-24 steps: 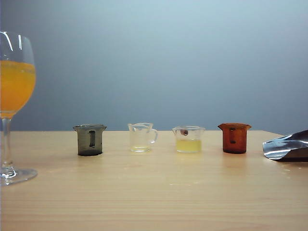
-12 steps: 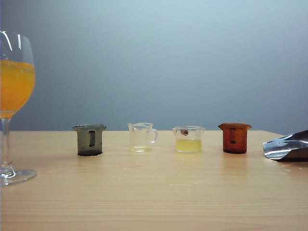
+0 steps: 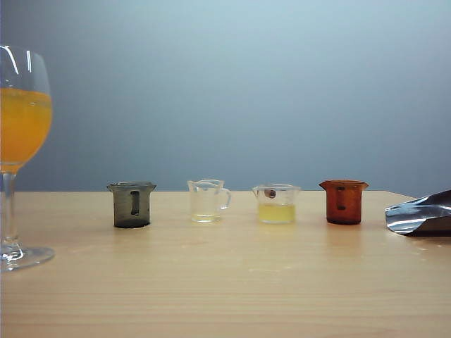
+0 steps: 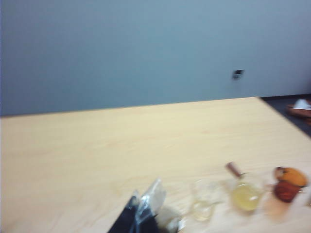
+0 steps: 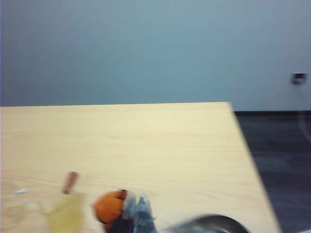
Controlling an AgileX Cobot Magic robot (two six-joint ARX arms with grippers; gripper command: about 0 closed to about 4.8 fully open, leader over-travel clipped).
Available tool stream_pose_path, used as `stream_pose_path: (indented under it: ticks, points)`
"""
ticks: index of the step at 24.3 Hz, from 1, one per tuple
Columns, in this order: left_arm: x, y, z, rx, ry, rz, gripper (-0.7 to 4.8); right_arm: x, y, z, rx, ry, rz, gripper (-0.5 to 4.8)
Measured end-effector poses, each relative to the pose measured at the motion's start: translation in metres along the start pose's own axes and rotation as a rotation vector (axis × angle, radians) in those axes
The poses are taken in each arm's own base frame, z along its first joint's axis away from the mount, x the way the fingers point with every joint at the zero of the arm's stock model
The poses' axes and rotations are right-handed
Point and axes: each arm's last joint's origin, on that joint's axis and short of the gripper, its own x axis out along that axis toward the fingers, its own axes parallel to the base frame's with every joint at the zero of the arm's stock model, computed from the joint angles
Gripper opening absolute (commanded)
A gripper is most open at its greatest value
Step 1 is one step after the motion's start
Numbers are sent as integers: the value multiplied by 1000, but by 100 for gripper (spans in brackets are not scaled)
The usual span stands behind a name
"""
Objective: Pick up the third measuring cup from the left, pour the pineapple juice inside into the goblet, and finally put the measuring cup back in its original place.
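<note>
Four small cups are standing in a row on the wooden table (image 3: 225,282), and we are taking the third measuring cup (image 3: 276,203) as our landmark. It is sitting upright, third from the left in the exterior view, clear and wide-mouthed, with a red-brown spot near its rim. The pineapple juice (image 3: 276,213) is lying pale yellow in its lower part.

Just to the left of that cup we are seeing a narrower clear cup (image 3: 208,201) with a loop handle, and further left again a smoky grey cup (image 3: 132,205). To its right, a little apart, a red-brown cup (image 3: 343,201) is standing. None of the cups are touching one another.

The goblet (image 3: 20,151) is standing well away to the left of the third cup, at the picture's edge, nearer the camera, and is holding deep orange liquid.

A shiny foil-like object (image 3: 421,214) is lying at the right edge, beyond the red-brown cup.

In the left wrist view the left gripper (image 4: 141,216) is hovering near the cup row, blurred; its jaws are shut. In the right wrist view the right gripper (image 5: 133,213) is hanging high above the table, to the right of the third cup, with its fingers pressed together and holding nothing.
</note>
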Motion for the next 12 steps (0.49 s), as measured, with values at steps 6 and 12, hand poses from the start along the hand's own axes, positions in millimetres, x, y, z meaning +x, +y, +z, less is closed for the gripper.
stream_pose_path:
  ticks: [6,12]
  points:
    - [22,-37,5,71,102,-220,-5,46,65,-29,-28,104,107,-3]
    - [27,-61,-8,192,203,-306,-5,83,106,-72,61,144,121,-2]
